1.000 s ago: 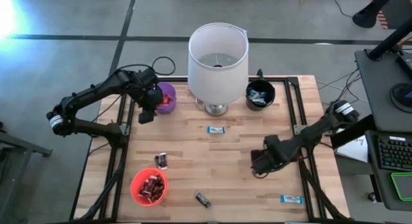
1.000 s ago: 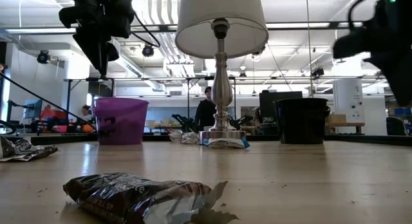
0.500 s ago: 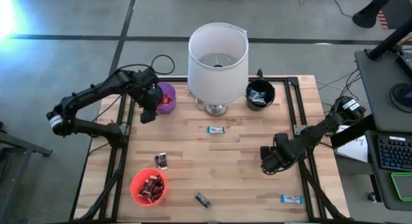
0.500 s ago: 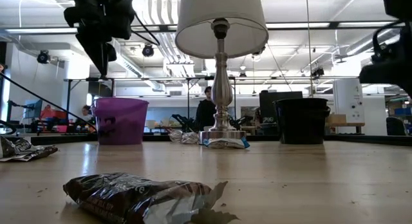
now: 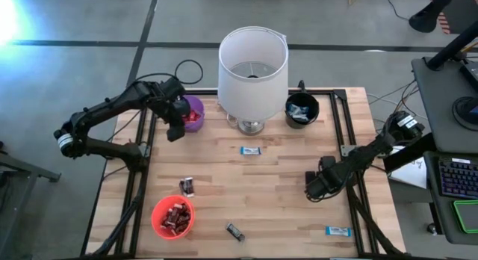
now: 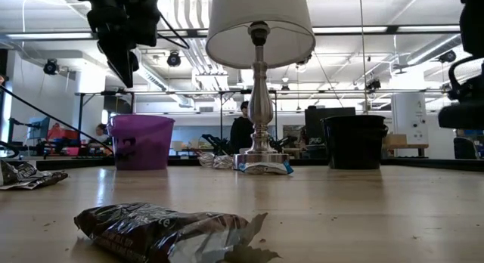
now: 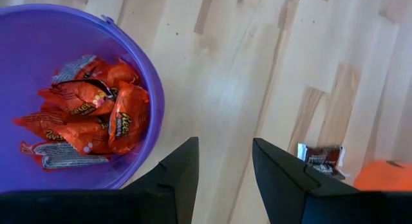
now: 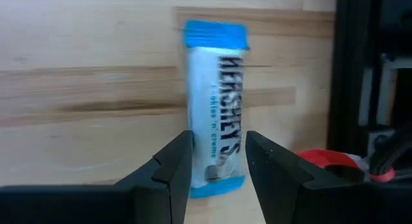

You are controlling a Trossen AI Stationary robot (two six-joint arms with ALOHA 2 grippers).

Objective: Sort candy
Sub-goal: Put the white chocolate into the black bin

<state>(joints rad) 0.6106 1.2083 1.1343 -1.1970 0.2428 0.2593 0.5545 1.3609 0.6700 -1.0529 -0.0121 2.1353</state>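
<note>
From above, the wooden surface (image 5: 276, 178) carries a lamp (image 5: 252, 66) at the back centre, with a purple cup (image 5: 194, 113) to its left and a black cup (image 5: 302, 109) to its right. A red cup (image 5: 172, 216) full of candy stands near the front left. Loose candy lies about: a blue-and-white bar (image 5: 250, 150) in front of the lamp, a dark bar (image 5: 187, 187) just behind the red cup, another dark bar (image 5: 235, 231) at the front edge, and a second blue-and-white bar (image 5: 337, 231) at the front right. The left tool (image 5: 176, 130) hangs beside the purple cup; the right tool (image 5: 315, 187) hovers over the right side of the surface, behind the front-right blue bar.

At surface height, a dark wrapped bar (image 6: 162, 229) lies closest, with the purple cup (image 6: 141, 141), lamp base (image 6: 259, 153) and black cup (image 6: 355, 140) behind. The left tool (image 6: 125, 63) hangs above the purple cup.

The left wrist camera shows the left tool (image 7: 225, 169) released, holding nothing, beside the purple cup (image 7: 151, 89), which holds orange-wrapped candy (image 7: 96, 114). A dark bar (image 7: 320, 158) lies farther off.

The right wrist camera shows the right tool (image 8: 219, 159) released above the blue-and-white bar (image 8: 215, 127), its fingers (image 8: 174, 166) standing either side of the bar's near end.
</note>
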